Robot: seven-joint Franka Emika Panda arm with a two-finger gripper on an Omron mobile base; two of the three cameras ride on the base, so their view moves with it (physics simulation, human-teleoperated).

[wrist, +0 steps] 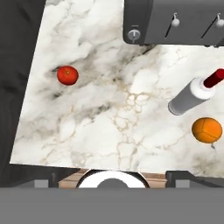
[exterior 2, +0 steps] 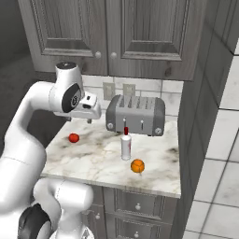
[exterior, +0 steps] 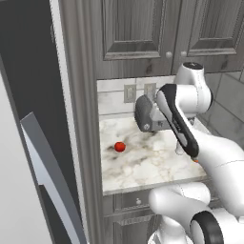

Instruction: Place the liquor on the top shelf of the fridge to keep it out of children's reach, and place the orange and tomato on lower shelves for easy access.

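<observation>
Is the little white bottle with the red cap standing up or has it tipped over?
Upright. The bottle stands on its base on the marble counter, red cap on top, between the toaster and the orange.

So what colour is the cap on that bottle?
Red. The cap tops the white bottle; it shows best in the hand view.

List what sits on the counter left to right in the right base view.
tomato → liquor bottle → orange. The toaster stands behind, spanning above the bottle and orange, so it has no clean slot in the order.
</observation>
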